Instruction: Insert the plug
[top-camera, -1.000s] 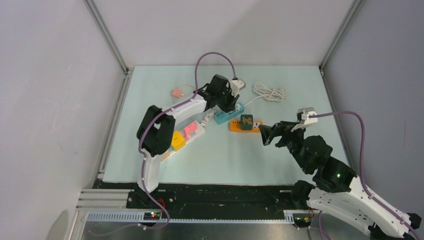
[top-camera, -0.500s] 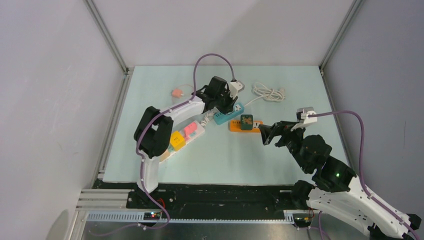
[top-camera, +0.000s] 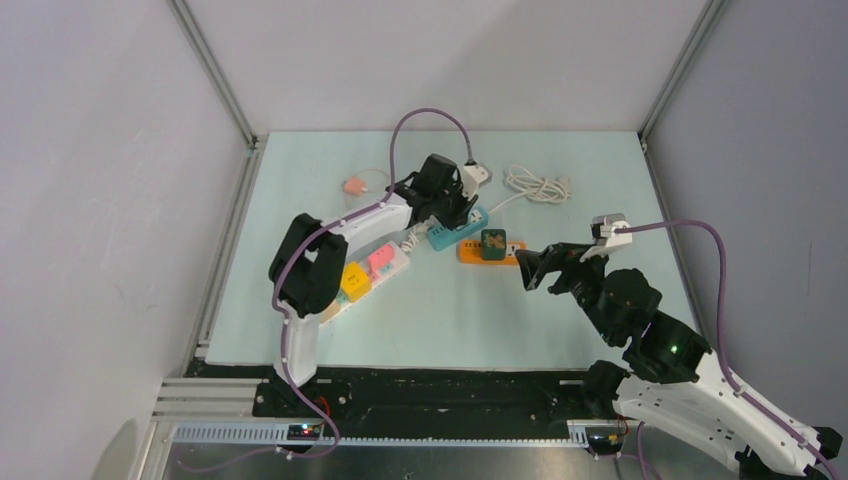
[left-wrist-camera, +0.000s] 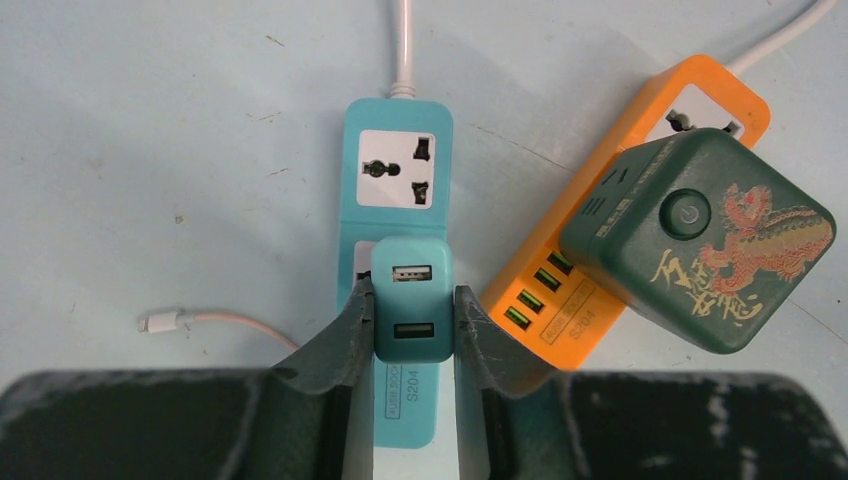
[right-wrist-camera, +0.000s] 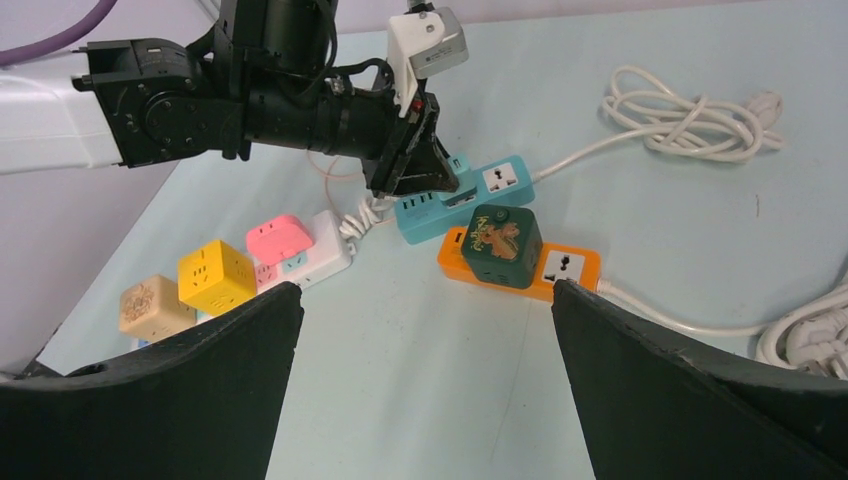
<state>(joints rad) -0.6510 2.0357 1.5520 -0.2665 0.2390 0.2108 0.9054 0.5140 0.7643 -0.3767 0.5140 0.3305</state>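
Left wrist view: clamping the teal plug (left-wrist-camera: 411, 300) narrowly in the left gripper (left-wrist-camera: 412, 322), right over the second socket of the teal power strip (left-wrist-camera: 397, 115), near the middle of the table; not telling whether seated. Holding the right gripper (top-camera: 535, 268) wide and empty toward the right edge. Risking a tilted push, missing the socket holes, or shoving the loose strip into the orange strip (left-wrist-camera: 650, 95) just beside it. Working on a pale mint, scuffed surface, walled by plain white panels (top-camera: 450, 60) and metal corner posts (top-camera: 215, 75).
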